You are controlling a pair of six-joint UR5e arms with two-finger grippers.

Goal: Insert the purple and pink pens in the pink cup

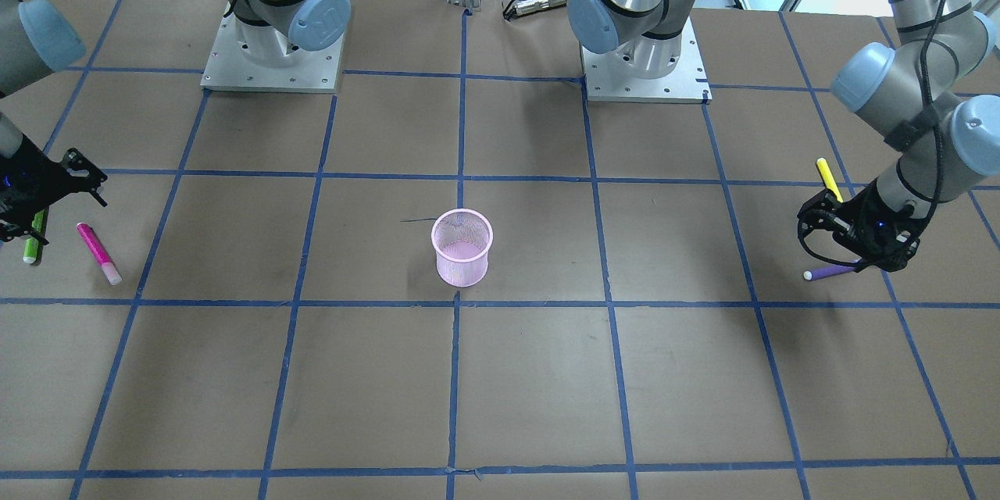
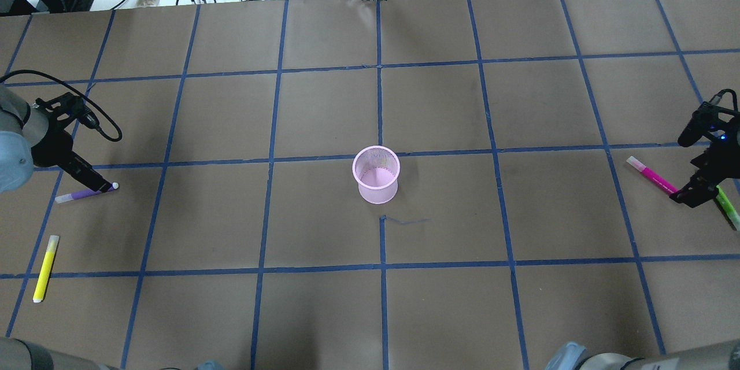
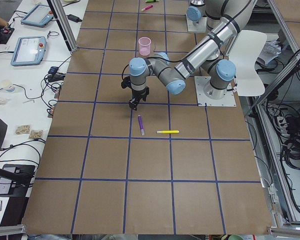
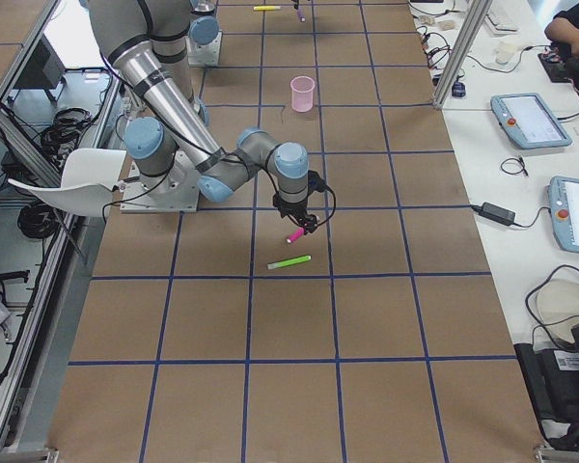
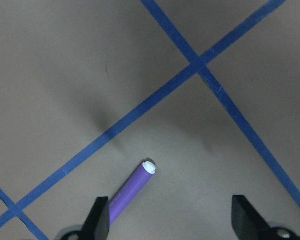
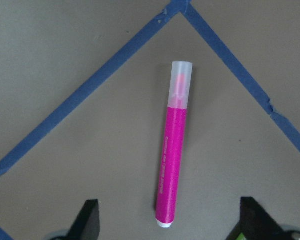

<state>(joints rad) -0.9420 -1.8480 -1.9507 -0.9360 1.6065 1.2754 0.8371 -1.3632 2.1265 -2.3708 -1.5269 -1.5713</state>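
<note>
The pink mesh cup (image 2: 376, 174) stands upright mid-table, also in the front view (image 1: 462, 247). The purple pen (image 2: 87, 192) lies flat at the table's left side. My left gripper (image 5: 172, 220) hangs over it, open and empty; the pen (image 5: 130, 187) lies between the jaws, close to the left finger (image 5: 100, 217). The pink pen (image 2: 652, 175) lies flat at the right side. My right gripper (image 6: 171, 222) is open and empty above it; the pen (image 6: 172, 170) lies centred between the jaws, its clear cap pointing away.
A yellow pen (image 2: 45, 268) lies near the purple pen, toward the robot. A green pen (image 2: 727, 207) lies beside the right gripper (image 2: 685, 198), close to the pink pen. Blue tape lines grid the brown table. Cables and boxes sit past the far edge.
</note>
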